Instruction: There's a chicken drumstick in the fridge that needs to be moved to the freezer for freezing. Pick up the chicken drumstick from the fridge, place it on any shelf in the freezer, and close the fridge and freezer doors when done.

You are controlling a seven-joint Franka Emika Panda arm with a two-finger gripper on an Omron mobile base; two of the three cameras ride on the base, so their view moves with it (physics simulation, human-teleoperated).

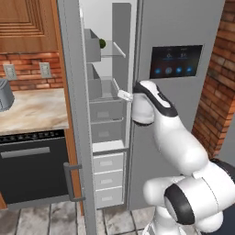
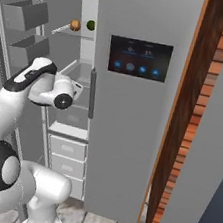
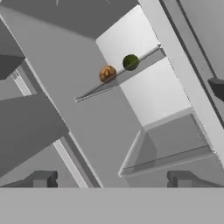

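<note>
The chicken drumstick [image 2: 75,25] [image 3: 107,73] is out of sight; a golden-tan lump lies on a glass shelf [image 3: 131,72] in the open narrow left half of the grey refrigerator, the freezer [image 1: 108,114]. A dark green ball [image 1: 102,43] [image 2: 90,25] [image 3: 130,62] sits beside it on that shelf. My gripper [image 1: 124,95] [image 2: 78,87] [image 3: 111,179] is open and empty. It hovers at the freezer's opening, below the shelf and well short of the lump. The plain grey door [image 1: 73,114] is swung open to the left. The door with the touchscreen [image 1: 183,114] [image 2: 130,136] is shut.
Grey bins [image 1: 92,46] hang on the open door, and white drawers [image 1: 108,179] fill the compartment's bottom. A stone counter [image 1: 32,110] over a black appliance [image 1: 32,170] lies left. A brick wall [image 1: 215,92] and a wood panel [image 2: 178,118] stand right.
</note>
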